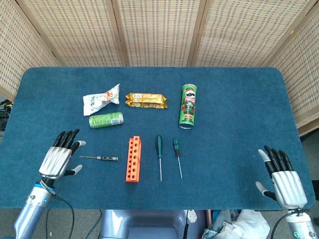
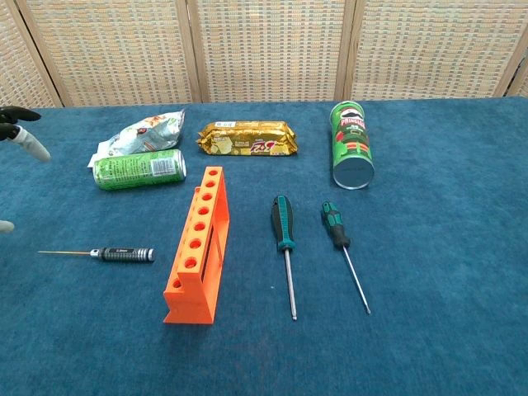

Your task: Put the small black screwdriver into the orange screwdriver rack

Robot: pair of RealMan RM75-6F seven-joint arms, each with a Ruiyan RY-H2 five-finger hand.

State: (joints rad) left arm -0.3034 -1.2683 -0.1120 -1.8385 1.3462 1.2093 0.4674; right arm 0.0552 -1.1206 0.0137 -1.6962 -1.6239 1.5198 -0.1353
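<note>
Holes in the orange screwdriver rack (image 1: 133, 159) near the worktop's (image 1: 239, 99) front edge hold nothing; the small black screwdriver (image 1: 101, 158) lies just left. Left hand (image 1: 59, 158) and right hand (image 1: 283, 177) hover, fingers spread, empty.

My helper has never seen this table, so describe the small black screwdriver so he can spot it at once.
Find the orange screwdriver rack on the blue table. The small black screwdriver lies flat just left of it, thin shaft pointing away; the two on the rack's right have green handles.
</note>
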